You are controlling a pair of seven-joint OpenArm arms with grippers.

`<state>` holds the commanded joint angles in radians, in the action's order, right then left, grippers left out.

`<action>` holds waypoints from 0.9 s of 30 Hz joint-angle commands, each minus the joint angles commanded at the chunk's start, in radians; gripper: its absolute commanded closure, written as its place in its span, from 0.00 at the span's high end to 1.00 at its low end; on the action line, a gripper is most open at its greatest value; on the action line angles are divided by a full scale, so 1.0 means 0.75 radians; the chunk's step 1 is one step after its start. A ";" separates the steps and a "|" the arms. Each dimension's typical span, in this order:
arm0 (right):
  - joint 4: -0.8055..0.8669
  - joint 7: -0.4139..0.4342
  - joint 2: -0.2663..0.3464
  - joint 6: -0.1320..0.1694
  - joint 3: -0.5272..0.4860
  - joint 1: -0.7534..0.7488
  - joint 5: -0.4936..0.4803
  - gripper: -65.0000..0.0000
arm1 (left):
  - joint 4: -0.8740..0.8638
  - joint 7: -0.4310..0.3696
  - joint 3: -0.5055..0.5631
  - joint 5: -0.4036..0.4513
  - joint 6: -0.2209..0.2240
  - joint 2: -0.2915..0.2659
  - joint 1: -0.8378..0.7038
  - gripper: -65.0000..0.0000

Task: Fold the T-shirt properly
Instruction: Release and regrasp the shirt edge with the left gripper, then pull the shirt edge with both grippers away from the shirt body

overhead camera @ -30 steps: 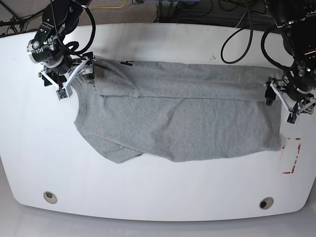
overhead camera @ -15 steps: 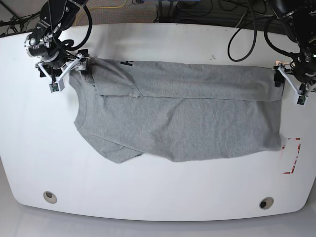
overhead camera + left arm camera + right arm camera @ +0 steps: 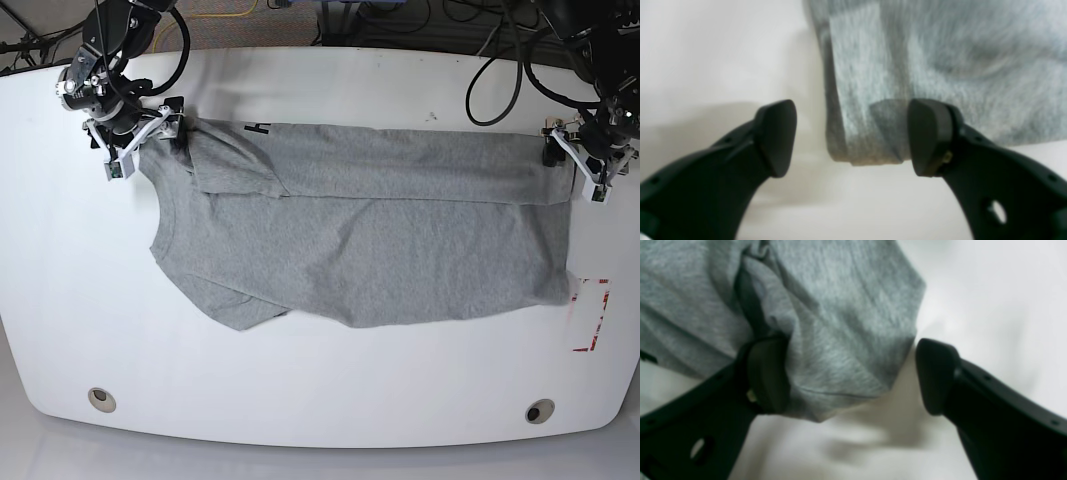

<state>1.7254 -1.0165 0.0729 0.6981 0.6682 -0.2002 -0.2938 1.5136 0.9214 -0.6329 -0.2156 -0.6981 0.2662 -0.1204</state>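
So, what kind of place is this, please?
Probably a robotics lab or test workspace. A large white table holds only the T-shirt, black cables trail behind it, and red tape marks sit on the table's surface.

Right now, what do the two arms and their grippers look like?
Both arms are black with looping black cables. Each ends in a white open-frame bracket at the wrist. The left gripper and right gripper have curved matte-black fingers with rounded pads and small holes along them.
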 joint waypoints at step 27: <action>0.141 -0.041 0.072 0.000 0.006 -0.196 0.004 0.01 | 0.233 0.006 0.049 0.004 0.000 0.002 -0.270 0.15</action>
<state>1.8313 -1.0472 0.1266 0.6981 0.6728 -0.3475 -0.2908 1.6886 0.9260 -0.5961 -0.2125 -0.6981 0.2677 -0.3230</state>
